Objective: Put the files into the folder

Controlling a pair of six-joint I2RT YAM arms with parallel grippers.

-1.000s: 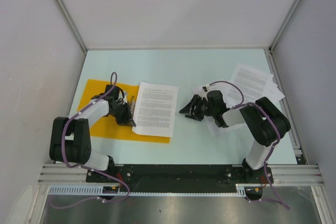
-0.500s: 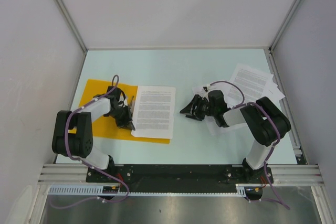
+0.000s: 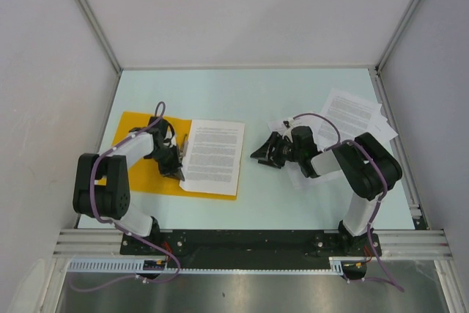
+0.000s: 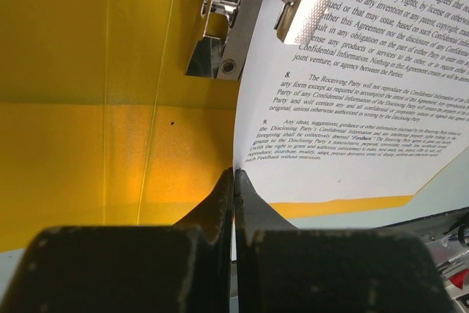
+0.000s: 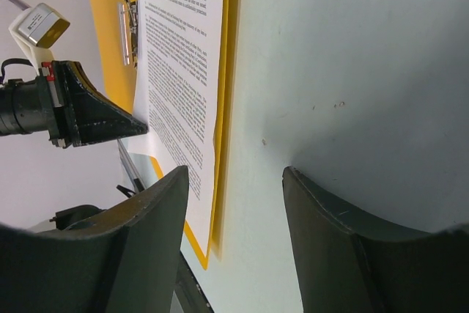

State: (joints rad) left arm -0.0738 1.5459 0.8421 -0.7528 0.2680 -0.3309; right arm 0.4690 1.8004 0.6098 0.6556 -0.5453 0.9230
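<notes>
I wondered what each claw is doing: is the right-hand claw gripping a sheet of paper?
No, the right gripper has its fingers apart, with only bare table between them.

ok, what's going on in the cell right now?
The left pincer is shut on the left edge of a printed sheet that lies on the open orange folder, near its metal clip. The right pincer is open and empty over the table, just right of the folder. More loose sheets lie at the far right, not yet filed.
</notes>
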